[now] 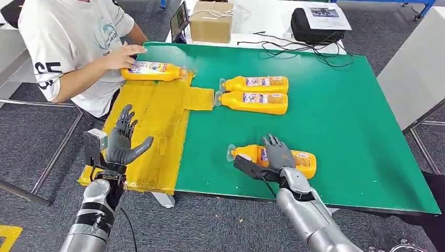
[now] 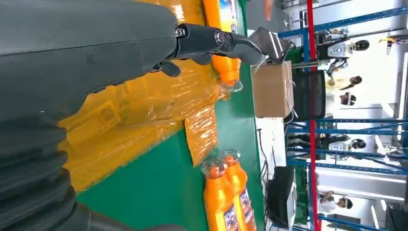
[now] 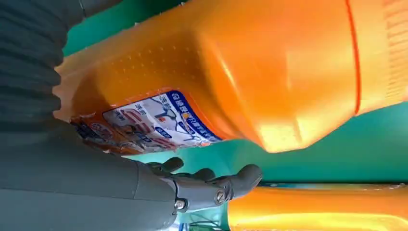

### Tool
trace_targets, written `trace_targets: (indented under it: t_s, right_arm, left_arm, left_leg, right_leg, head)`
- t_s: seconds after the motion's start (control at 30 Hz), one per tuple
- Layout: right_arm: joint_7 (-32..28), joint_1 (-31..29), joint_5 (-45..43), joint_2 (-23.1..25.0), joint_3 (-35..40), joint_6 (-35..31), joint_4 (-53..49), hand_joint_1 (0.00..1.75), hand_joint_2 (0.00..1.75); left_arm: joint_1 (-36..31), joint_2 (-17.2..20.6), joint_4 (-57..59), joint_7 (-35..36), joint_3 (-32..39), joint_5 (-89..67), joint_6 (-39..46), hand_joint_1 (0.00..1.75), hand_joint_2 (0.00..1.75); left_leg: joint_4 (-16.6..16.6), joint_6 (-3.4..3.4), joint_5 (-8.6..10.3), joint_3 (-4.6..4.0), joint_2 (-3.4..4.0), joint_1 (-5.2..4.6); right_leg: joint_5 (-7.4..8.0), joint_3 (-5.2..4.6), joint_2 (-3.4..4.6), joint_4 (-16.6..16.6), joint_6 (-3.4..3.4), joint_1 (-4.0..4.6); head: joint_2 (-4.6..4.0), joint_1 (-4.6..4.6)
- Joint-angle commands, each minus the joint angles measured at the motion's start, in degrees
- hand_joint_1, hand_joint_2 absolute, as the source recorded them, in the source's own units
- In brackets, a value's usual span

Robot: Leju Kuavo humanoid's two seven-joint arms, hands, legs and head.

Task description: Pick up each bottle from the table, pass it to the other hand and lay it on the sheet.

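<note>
Bottles are mostly still to move: the right hand (image 1: pixel 277 153) lies over the nearest orange bottle (image 1: pixel 302 161) at lower centre, though whether its fingers have closed on it I cannot tell. The left hand (image 1: pixel 125 140) hovers open and empty over the yellow sheet (image 1: pixel 152 115) at lower left. One bottle (image 1: pixel 152 71) lies at the sheet's top edge under a person's hand (image 1: pixel 123 55), and two bottles (image 1: pixel 257 93) wait mid-frame on the green table (image 1: pixel 341 121).

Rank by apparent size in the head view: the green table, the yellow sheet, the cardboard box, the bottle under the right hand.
1. green table
2. yellow sheet
3. Unsure: the bottle under the right hand and the cardboard box look similar; the box is farther away.
</note>
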Motion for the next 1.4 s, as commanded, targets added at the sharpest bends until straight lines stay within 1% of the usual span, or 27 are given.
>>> trace_targets:
  t_s: [0.03, 0.43, 0.47, 0.57, 0.6, 0.67, 0.73, 0.77, 0.8, 0.87, 0.9, 0.93, 0.97, 1.0, 1.03, 1.2, 1.27, 1.3, 1.37, 1.4]
  right_arm:
    - [0.9, -1.6, 0.7, -1.5, 2.0, 0.0, 4.0, 0.0, 1.75]
    - [0.9, -1.4, 0.7, -1.7, 1.9, 0.2, 3.8, 0.0, 1.75]
    - [1.0, -1.1, 0.5, -2.0, 1.6, 0.4, 3.1, 0.0, 1.75]
    - [0.6, 0.1, -0.5, -3.1, 0.2, 1.4, 1.0, 0.0, 1.75]
    - [0.6, 0.5, -0.5, -3.6, 0.2, 1.8, 0.7, 0.0, 1.75]
    - [0.6, 1.2, -0.4, -4.5, 0.5, 2.7, 0.3, 0.0, 1.75]
    - [0.5, 2.3, -0.3, -5.1, 0.7, 3.1, -0.5, 0.0, 1.75]
    - [0.5, 2.5, -0.3, -5.2, 0.8, 3.2, -0.6, 0.0, 1.75]
    - [0.4, 3.2, -0.3, -5.5, 0.9, 3.3, -1.1, 0.0, 1.75]
    - [0.4, 3.4, -0.3, -5.5, 0.9, 3.3, -1.1, 0.0, 1.75]
    - [0.4, 3.4, -0.3, -5.5, 0.9, 3.3, -1.1, 0.0, 1.75]
    - [0.5, 3.5, -0.2, -5.7, 1.1, 3.6, -1.7, 0.0, 1.75]
    - [0.7, 3.8, -0.1, -6.0, 1.4, 4.5, -2.4, 0.0, 1.75]
    - [0.9, 4.0, 0.0, -6.2, 1.4, 4.6, -2.5, 0.0, 1.75]
    - [1.4, 4.7, 0.6, -6.7, 1.5, 4.7, -3.3, 0.0, 1.75]
    - [1.4, 4.7, 0.6, -6.7, 1.5, 4.7, -3.3, 0.0, 1.75]
    - [1.5, 5.6, 0.5, -7.5, 1.3, 4.6, -4.4, 0.0, 1.75]
    - [2.9, 8.0, 1.4, -10.4, 0.2, 6.3, -9.0, 0.0, 1.75]
    - [2.8, 8.2, 1.4, -11.1, -0.3, 7.6, -9.4, 0.0, 1.75]
    - [1.8, 7.9, 0.6, -11.3, -0.2, 9.0, -8.9, 0.59, 1.75]
  left_arm:
    - [0.3, 1.0, -0.4, 0.2, 1.6, 0.4, -0.4, 0.0, 1.75]
    - [0.3, 0.9, -0.4, 0.2, 1.6, 0.4, -0.3, 0.0, 1.75]
    - [0.5, 1.0, -0.6, 0.2, 1.7, 0.4, -0.2, 0.0, 1.75]
    - [1.0, 1.2, -0.9, 0.4, 1.8, 0.3, -0.3, 0.0, 1.75]
    - [1.1, 1.3, -0.9, 0.5, 1.9, 0.4, -0.4, 0.0, 1.75]
    - [1.1, 1.5, -0.7, 0.5, 2.1, 0.3, -0.4, 0.0, 1.75]
    - [1.1, 1.7, -0.6, 0.5, 2.4, 0.3, -0.4, 0.0, 1.75]
    - [1.1, 1.7, -0.7, 0.4, 2.4, 0.2, -0.4, 0.0, 1.75]
    - [1.2, 1.8, -0.7, 0.4, 2.5, 0.2, -0.4, 0.0, 1.75]
    - [1.2, 1.8, -0.7, 0.4, 2.5, 0.2, -0.5, 0.0, 1.75]
    - [1.2, 1.8, -0.7, 0.4, 2.5, 0.2, -0.5, 0.0, 1.75]
    - [1.2, 1.8, -0.7, 0.4, 2.6, 0.2, -0.5, 0.0, 1.75]
    - [1.2, 1.7, -0.7, 0.4, 2.8, 0.1, -0.4, 0.0, 1.75]
    - [1.2, 1.7, -0.7, 0.4, 2.8, 0.1, -0.4, 0.0, 1.75]
    - [1.4, 1.7, -0.9, 0.4, 3.0, 0.0, -0.3, 0.0, 1.75]
    - [1.4, 1.7, -0.9, 0.4, 3.0, 0.0, -0.3, 0.0, 1.75]
    - [1.7, 1.8, -1.2, 0.4, 3.1, 0.0, -0.2, 0.0, 1.75]
    - [2.5, 1.9, -2.1, 0.4, 3.8, 0.1, -0.3, 0.0, 1.75]
    - [2.4, 1.9, -2.0, 0.3, 4.0, 0.1, -0.6, 0.0, 1.75]
    - [2.4, 2.0, -1.8, 0.3, 4.0, 0.1, -0.7, 0.0, 1.75]
  left_leg:
    - [0.0, -0.05, -0.09, 0.21, 0.03, 0.04]
    - [0.0, -0.05, -0.08, 0.25, -0.03, 0.04]
    - [0.0, -0.08, -0.14, 0.33, -0.02, 0.06]
    - [0.0, -0.04, -0.06, 0.18, -0.04, 0.03]
    - [0.0, -0.07, -0.11, 0.29, -0.05, 0.05]
    - [0.0, -0.04, -0.04, 0.18, -0.09, 0.03]
    - [0.0, -0.06, -0.1, 0.29, -0.1, 0.06]
    - [0.0, -0.03, -0.03, 0.17, -0.11, 0.04]
    - [0.0, -0.07, -0.13, 0.38, -0.15, 0.08]
    - [0.0, -0.05, -0.06, 0.27, -0.14, 0.06]
    - [-0.1, -0.07, -0.11, 0.38, -0.18, 0.07]
    - [0.0, -0.05, -0.06, 0.27, -0.13, 0.06]
    - [0.0, -0.04, -0.05, 0.24, -0.12, 0.06]
    - [0.0, -0.07, -0.11, 0.39, -0.14, 0.08]
    - [0.0, -0.04, -0.06, 0.3, -0.14, 0.05]
    - [0.0, -0.04, -0.06, 0.3, -0.14, 0.05]
    - [0.0, -0.07, -0.12, 0.4, -0.16, 0.08]
    - [-0.1, -0.06, -0.09, 0.42, -0.17, 0.08]
    - [0.0, -0.06, -0.13, 0.53, -0.21, 0.08]
    - [0.0, -0.06, -0.12, 0.56, -0.21, 0.07]
  right_leg:
    - [-0.08, 0.2, 0.03, 0.0, -0.08, 0.05]
    - [-0.1, 0.25, -0.03, 0.0, -0.08, 0.04]
    - [-0.14, 0.34, -0.01, 0.0, -0.12, 0.06]
    - [-0.08, 0.19, -0.04, 0.0, -0.07, 0.03]
    - [-0.13, 0.3, -0.05, 0.0, -0.1, 0.05]
    - [-0.07, 0.2, -0.09, 0.0, -0.06, 0.03]
    - [-0.13, 0.33, -0.1, -0.1, -0.09, 0.07]
    - [-0.06, 0.2, -0.1, -0.1, -0.05, 0.04]
    - [-0.17, 0.43, -0.15, -0.1, -0.11, 0.08]
    - [-0.1, 0.3, -0.12, -0.1, -0.08, 0.06]
    - [-0.16, 0.43, -0.16, -0.1, -0.11, 0.08]
    - [-0.09, 0.31, -0.11, -0.1, -0.08, 0.07]
    - [-0.08, 0.27, -0.11, -0.1, -0.07, 0.06]
    - [-0.15, 0.42, -0.13, -0.1, -0.12, 0.08]
    - [-0.1, 0.32, -0.12, -0.1, -0.09, 0.06]
    - [-0.1, 0.32, -0.12, -0.1, -0.09, 0.06]
    - [-0.16, 0.44, -0.15, -0.1, -0.13, 0.08]
    - [-0.14, 0.46, -0.16, -0.1, -0.12, 0.09]
    - [-0.18, 0.58, -0.2, -0.1, -0.13, 0.09]
    - [-0.17, 0.61, -0.2, -0.1, -0.13, 0.07]
  head:
    - [0.0, 0.0]
    - [0.0, 0.0]
    - [0.0, 0.0]
    - [0.0, 0.0]
    - [0.0, 0.0]
    - [0.0, 0.0]
    - [0.0, 0.0]
    - [0.0, 0.0]
    - [0.0, 0.0]
    - [0.0, 0.0]
    - [0.0, -0.02]
    - [0.0, 0.0]
    - [0.0, 0.0]
    - [0.0, 0.0]
    - [0.0, 0.0]
    - [0.0, 0.0]
    - [0.0, 0.0]
    - [0.0, 0.0]
    - [0.0, 0.0]
    - [0.0, 0.0]
